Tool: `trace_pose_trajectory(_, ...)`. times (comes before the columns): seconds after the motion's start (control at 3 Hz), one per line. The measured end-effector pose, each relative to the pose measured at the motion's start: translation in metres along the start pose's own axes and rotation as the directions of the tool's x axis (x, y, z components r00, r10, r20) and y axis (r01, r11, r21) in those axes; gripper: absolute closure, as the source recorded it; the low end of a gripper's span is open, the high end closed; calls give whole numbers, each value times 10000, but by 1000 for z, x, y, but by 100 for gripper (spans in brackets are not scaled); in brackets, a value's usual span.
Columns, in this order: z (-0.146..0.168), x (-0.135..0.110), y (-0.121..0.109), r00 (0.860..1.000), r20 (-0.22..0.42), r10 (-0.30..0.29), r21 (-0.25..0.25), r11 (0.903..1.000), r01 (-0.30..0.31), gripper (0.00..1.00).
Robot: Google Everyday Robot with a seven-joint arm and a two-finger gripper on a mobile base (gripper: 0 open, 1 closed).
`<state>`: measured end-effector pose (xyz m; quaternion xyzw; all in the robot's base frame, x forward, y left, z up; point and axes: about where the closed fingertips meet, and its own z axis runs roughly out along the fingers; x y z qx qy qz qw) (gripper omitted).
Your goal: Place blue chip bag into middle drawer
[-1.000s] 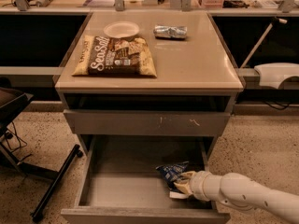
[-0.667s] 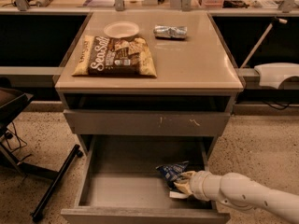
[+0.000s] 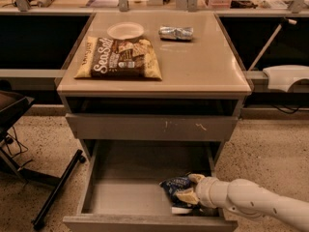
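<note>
The blue chip bag (image 3: 175, 187) is dark navy with white lettering and lies on the floor of the open middle drawer (image 3: 120, 197), at its front right. My gripper (image 3: 189, 187) reaches into the drawer from the right on a white arm, and its cream fingers (image 3: 186, 195) open around the bag's right end. A white end seam of the bag shows below the fingers, near the drawer's front wall.
On the cabinet top lie a brown-and-yellow "Sea Salt" bag (image 3: 120, 58), a white plate (image 3: 125, 31) and a silver foil packet (image 3: 176, 32). A shut drawer front with pale scratches (image 3: 154, 127) sits above the open drawer. A black stand leg (image 3: 55, 190) is at lower left.
</note>
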<state>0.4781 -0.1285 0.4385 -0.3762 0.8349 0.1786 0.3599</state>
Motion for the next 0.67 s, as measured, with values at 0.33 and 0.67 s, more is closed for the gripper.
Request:
trace_pose_trajectory(0.33, 0, 0, 0, 10000, 0, 0, 0, 10000, 0, 0)
trace_pose_trajectory(0.67, 0, 0, 0, 10000, 0, 0, 0, 10000, 0, 0)
